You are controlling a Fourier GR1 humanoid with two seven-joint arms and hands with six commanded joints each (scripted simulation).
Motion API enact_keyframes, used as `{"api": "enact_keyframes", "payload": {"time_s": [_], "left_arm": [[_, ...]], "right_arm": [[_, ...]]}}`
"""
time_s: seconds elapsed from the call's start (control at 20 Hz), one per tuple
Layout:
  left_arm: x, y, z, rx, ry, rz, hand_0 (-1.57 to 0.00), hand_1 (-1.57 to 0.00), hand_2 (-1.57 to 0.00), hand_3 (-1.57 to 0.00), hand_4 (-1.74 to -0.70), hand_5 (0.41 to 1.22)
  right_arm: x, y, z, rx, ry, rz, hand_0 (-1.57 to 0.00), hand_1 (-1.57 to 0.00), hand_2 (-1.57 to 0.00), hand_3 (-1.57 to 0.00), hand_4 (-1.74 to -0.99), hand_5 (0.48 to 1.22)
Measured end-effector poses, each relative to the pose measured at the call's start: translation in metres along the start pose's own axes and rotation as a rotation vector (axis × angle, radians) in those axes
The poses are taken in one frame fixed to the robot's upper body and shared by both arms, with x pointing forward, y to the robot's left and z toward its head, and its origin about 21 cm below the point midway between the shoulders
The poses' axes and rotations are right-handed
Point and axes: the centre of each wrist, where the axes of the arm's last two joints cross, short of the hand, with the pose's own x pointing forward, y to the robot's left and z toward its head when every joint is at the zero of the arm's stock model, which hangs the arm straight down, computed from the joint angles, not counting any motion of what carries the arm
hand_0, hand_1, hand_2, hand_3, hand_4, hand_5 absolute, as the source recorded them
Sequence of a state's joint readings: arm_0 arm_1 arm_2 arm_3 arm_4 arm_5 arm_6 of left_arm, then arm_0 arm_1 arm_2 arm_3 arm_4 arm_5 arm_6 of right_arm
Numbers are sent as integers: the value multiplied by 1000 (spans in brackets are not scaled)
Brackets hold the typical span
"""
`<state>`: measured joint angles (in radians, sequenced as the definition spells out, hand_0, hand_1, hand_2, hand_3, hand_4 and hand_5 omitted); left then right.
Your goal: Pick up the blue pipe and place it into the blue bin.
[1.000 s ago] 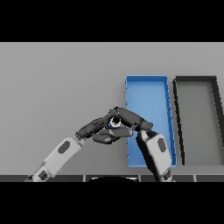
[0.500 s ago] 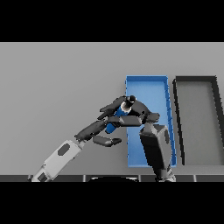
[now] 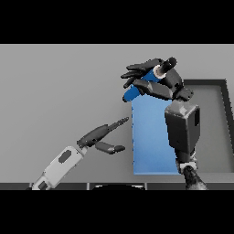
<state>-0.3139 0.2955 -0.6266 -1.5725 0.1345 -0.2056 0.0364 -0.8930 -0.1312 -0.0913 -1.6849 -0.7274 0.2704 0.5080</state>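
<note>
The blue pipe is held in my right hand, whose fingers curl round it. The pipe is tilted, with its lower end sticking out to the left of the hand. Hand and pipe are raised over the far end of the blue bin, near its left wall. My right forearm reaches over the bin from the lower edge. My left hand is open with straight fingers, over the table just left of the blue bin, and holds nothing.
A dark grey bin stands right of the blue bin, partly behind my right forearm. Bare grey table spreads to the left and behind.
My right hand has lifted the pipe up and away, from beside my left hand to over the blue bin's far end. My left hand has opened and straightened its fingers.
</note>
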Motion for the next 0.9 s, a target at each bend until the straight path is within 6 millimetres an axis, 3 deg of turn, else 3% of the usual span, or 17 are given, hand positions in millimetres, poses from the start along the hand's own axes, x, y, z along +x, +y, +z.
{"api": "enact_keyframes", "payload": {"time_s": [0.15, 0.25, 0.45, 0.65, 0.9], "left_arm": [[4, -3, 1, 4, 7, -4, 1, 1, 1, 1, -844, 481], [5, -1, 2, 12, 12, -18, 1, 1, 1, 1, -835, 474], [2, 1, 4, 31, 37, -27, 1, 1, 1, 1, -827, 463], [4, 5, 9, 35, 21, -41, 1, 1, 1, 1, -828, 463], [2, 2, 10, 25, 30, -38, 1, 1, 1, 1, -827, 470]], "right_arm": [[7, -30, 2, -145, 30, 65, -1571, -1571, -1571, -1571, -1498, 1221], [1, -55, 15, -255, 94, 89, -1571, -1571, -1571, -1571, -1498, 1221], [-30, -94, 54, -447, 226, 32, -1571, -1571, -1571, -1571, -1499, 1221], [-67, -109, 94, -581, 382, -23, -1571, -1571, -1571, -1571, -1499, 1221], [-112, -98, 143, -740, 576, -100, -1571, -1571, -1571, -1571, -1499, 1221]]}}
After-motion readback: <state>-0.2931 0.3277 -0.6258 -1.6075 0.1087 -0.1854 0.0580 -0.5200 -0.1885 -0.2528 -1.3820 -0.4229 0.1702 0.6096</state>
